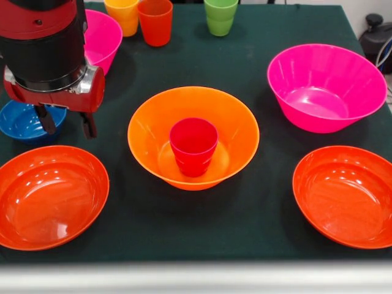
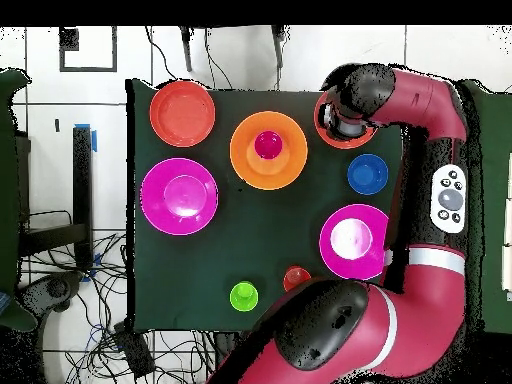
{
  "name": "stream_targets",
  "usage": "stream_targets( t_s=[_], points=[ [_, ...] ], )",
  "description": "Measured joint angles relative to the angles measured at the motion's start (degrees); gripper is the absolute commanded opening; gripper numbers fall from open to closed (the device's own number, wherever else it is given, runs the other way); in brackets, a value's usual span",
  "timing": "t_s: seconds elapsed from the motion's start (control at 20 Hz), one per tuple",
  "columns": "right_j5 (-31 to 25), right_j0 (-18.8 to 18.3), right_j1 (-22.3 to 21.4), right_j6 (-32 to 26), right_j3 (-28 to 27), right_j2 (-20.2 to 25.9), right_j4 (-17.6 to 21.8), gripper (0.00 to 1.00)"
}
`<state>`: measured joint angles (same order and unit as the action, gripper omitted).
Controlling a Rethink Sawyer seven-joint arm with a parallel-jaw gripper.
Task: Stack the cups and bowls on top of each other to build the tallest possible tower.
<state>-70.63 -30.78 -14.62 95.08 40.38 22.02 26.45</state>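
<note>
Two pieces make up the tower so far — the large orange bowl at the middle of the dark green table, and the red cup standing upright inside it, mouth up. The gripper hangs at the front view's left, its two dark fingers apart with nothing between them, in front of the small blue bowl and above one wide red-orange bowl. In the overhead view the arm's head covers most of that shallow bowl. The other red-orange bowl lies at the front view's lower right, with a large pink bowl behind it. The second pink bowl sits at the upper left, partly hidden by the arm. Along the far edge stand three cups, all upright — the yellow cup and orange cup close together, the green cup a little apart to their right.
</note>
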Motion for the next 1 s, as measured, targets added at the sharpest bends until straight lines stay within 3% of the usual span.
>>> stream_targets(
  t_s=[1.0],
  points=[
    [0.0, -0.1, 0.9, 0.0, 0.4, 0.0, -0.3, 1.0]
  ],
)
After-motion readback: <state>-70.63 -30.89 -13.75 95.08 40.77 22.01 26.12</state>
